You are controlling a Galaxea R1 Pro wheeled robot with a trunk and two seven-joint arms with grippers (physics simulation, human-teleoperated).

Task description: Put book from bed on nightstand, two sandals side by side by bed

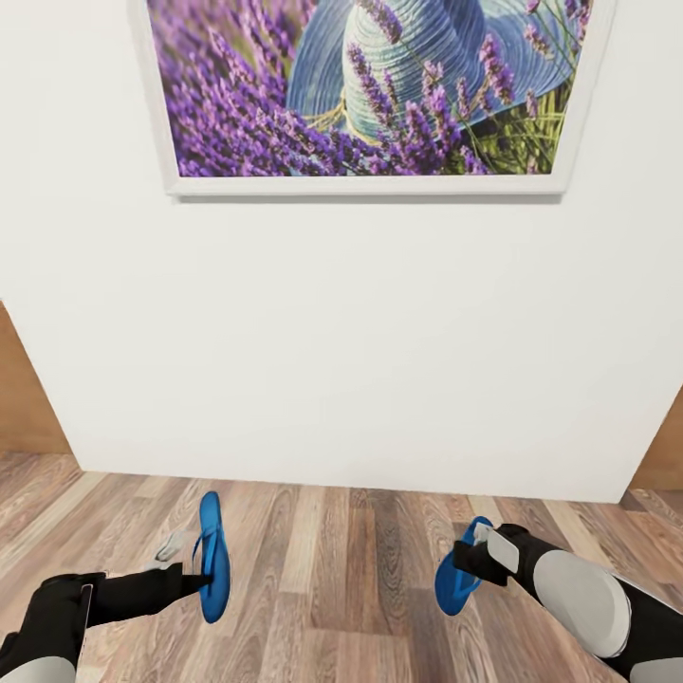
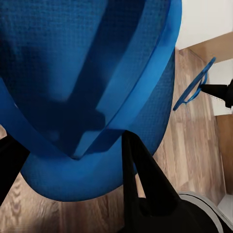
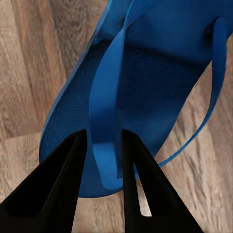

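Facing a white wall point(image 1: 360, 332), I hold one sandal in each arm above the plank floor point(image 1: 341, 569). My left jaws point(image 1: 197, 581) are closed on the left sandal point(image 1: 213, 560), which stands on edge in the head view, its length running near to far and its thong strap toward my arm. In the left wrist view that sandal point(image 2: 87, 97) sits very close, its blue sole and strap crossing between my black fingers point(image 2: 141, 179), and the other sandal point(image 2: 194, 90) shows edge-on beyond it, well apart.

My right jaws point(image 1: 471, 560) are closed on the right sandal point(image 1: 453, 574), which hangs tilted just over the floor. In the right wrist view the two fingers point(image 3: 58, 189) pinch the strap of this sandal point(image 3: 145, 82) where it meets the sole, with wood planks behind.

A framed picture point(image 1: 379, 85) of purple lavender and a pale blue hat hangs high on the wall. Brown panels show at the wall's left and right ends.
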